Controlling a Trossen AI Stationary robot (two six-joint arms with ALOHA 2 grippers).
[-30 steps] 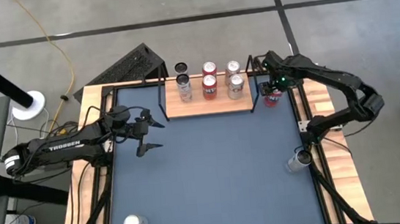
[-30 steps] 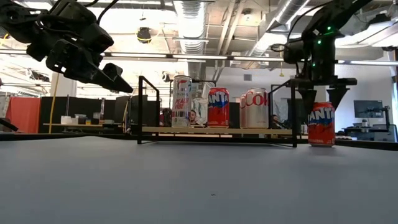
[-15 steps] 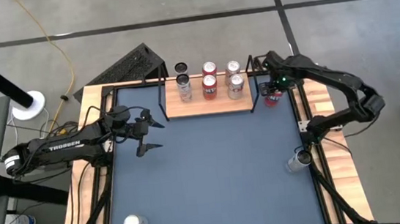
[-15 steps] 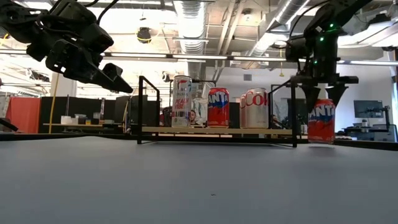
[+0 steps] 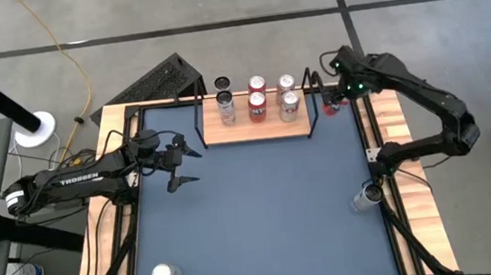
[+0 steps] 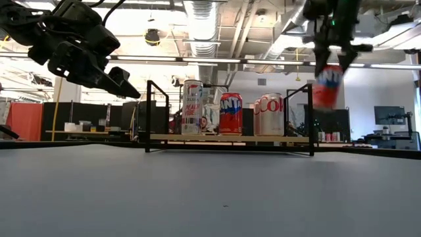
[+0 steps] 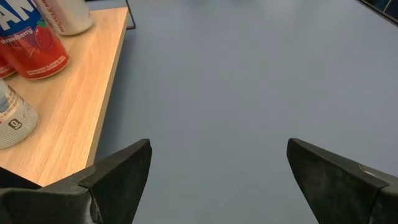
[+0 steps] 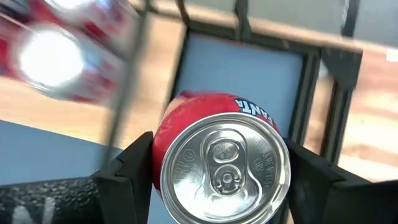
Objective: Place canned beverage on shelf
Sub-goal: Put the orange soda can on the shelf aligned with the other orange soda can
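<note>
**Red can up in the air by the shelf's right end — not placed yet**

The right gripper is holding a red Fanta can clear of the table, jaws closed on its sides just under the rim; the right wrist view is showing the can top sitting snug between both fingers. From above, the can is hanging just off the right end of the shelf, beside the black wire frame, not over the wood board. In the low view only its top is sitting higher than the tops of the cans already on the board, so height-wise it's not looking OK to go over yet.

The shelf is already carrying approx. six cans in two rows of three, incl. a white one, a red one and a silver Coke can. Bare wood is showing along the front edge, so I'd guess that's where there's room.

So: pickup done, lift still going. Still to do, as I'm reading it: carry the can sideways over the frame, lower it onto free board w/o knocking the neighbours, let go, back off.

The left gripper is waiting over the table's left side, jaws spread wide, nothing in them. Two more cans are lying around on the table: one near the right edge, one at the front left.
</note>
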